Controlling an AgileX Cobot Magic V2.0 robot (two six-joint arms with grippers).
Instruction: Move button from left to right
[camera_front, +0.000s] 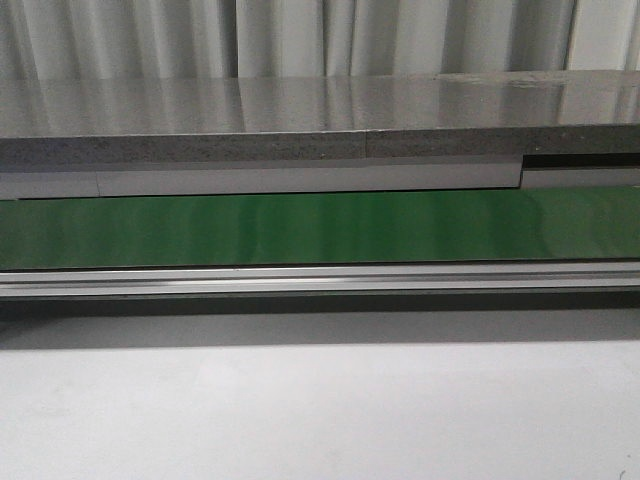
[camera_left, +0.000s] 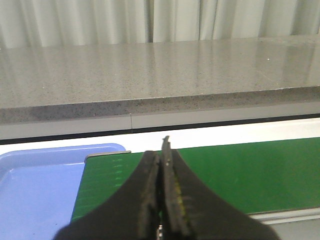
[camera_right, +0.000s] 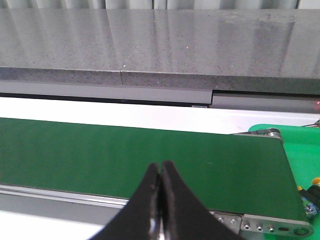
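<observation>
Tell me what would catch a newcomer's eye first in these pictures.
The long green conveyor belt runs across the whole front view, below a grey speckled counter. Both tools hang shut above the belt: the left tool near a blue tray at the belt's left end, the right tool near its right end.

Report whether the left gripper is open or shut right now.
Shut. In the left wrist view the left gripper has its two black fingers pressed together with no gap and nothing between them, above the green belt.
</observation>
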